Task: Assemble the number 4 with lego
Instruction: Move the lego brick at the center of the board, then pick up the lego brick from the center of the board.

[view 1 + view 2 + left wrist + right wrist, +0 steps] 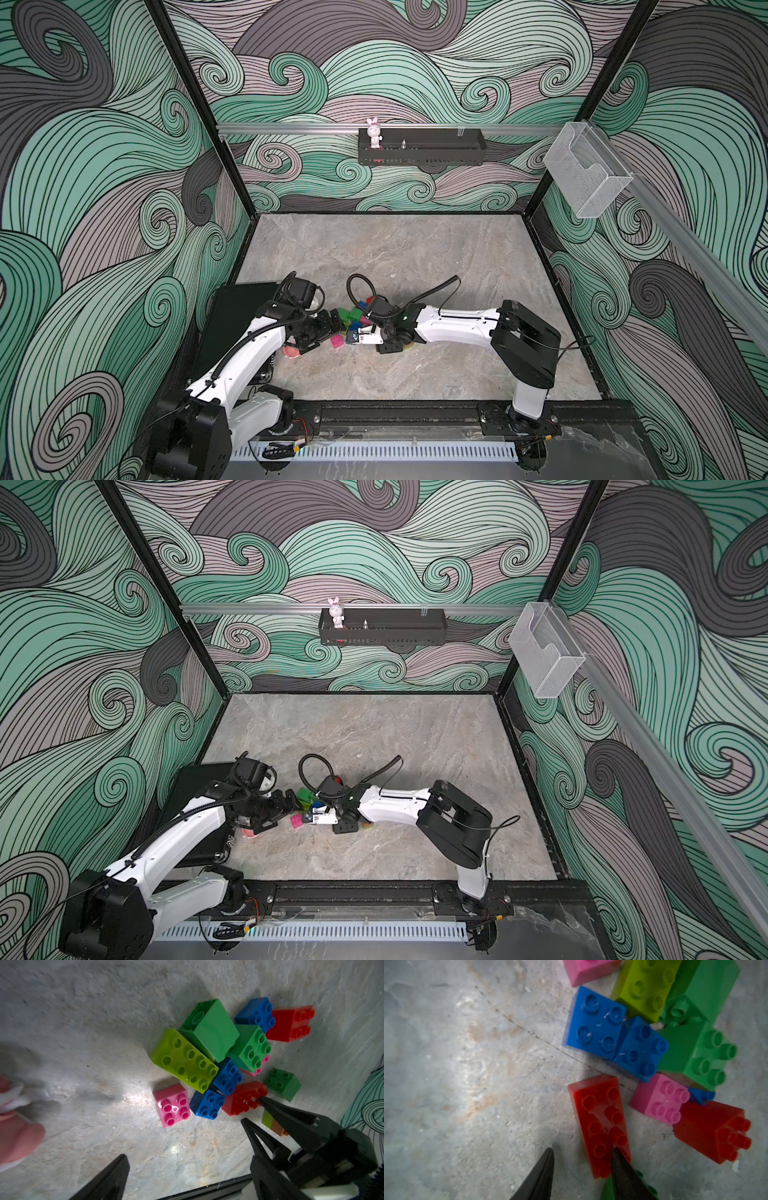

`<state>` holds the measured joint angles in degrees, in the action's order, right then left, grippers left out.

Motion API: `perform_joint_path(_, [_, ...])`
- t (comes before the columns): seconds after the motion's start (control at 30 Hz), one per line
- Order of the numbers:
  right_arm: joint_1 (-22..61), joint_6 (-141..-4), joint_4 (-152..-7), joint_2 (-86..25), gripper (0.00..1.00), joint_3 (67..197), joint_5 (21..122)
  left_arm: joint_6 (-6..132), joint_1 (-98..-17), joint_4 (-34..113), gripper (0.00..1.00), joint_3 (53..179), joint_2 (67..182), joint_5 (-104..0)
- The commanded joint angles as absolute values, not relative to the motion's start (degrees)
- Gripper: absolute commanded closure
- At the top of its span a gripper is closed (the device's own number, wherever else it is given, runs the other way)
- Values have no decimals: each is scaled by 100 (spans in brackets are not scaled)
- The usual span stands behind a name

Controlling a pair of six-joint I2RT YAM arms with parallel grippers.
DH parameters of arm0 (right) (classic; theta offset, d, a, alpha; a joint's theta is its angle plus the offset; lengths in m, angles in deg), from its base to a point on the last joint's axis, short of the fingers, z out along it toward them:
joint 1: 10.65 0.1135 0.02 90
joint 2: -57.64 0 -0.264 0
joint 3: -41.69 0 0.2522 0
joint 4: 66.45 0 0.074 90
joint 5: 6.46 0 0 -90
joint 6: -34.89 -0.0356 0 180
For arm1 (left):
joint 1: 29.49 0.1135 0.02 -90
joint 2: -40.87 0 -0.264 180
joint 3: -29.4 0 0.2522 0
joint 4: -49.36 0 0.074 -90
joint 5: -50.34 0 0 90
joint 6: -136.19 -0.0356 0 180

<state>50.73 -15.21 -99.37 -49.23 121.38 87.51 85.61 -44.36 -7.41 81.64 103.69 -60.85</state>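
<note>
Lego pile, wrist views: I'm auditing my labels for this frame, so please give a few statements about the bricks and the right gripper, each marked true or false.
1. The lime oblong brick lies studs up. True.
2. The pink square brick is stacked on another brick. False: it lies on the table beside a blue brick.
3. One finger of the right gripper is on the studded top of the red oblong brick. True.
4. The red oblong brick is lifted clear of the table. False: it lies flat on it.
5. The large dark green brick stands studs up. False: it lies tipped on its side, hollow underside showing.
</note>
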Motion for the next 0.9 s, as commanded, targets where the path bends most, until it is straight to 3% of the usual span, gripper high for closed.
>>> perform_joint_path(0.0, [4994,-1453,-9189,-5072,56,12063,9093,8565,-4526,-382,13,8202,10393,-6641])
perform_joint_path(0.13, [4873,-1300,-9161,-4838,55,12044,8949,8460,-4862,-243,22,8185,10396,-6608])
perform_joint_path(0.3, [4791,-1149,-9692,-3829,39,11696,8043,8372,-5450,450,31,8117,10614,-6559])
perform_joint_path(0.5, [4653,-2133,-9574,-2051,24,11008,7703,8331,-5973,1177,38,8367,11367,-6778])
perform_joint_path(0.57, [4609,-2508,-9454,-1410,16,10744,7862,8363,-6020,1255,37,8351,11600,-6862])
perform_joint_path(0.63, [4554,-2862,-9346,-894,1,10499,8199,8315,-6051,1212,38,8328,11754,-6857])
perform_joint_path(0.87, [4173,-4744,-9497,166,1,10037,9730,8105,-6077,1295,38,8298,12196,-6814])
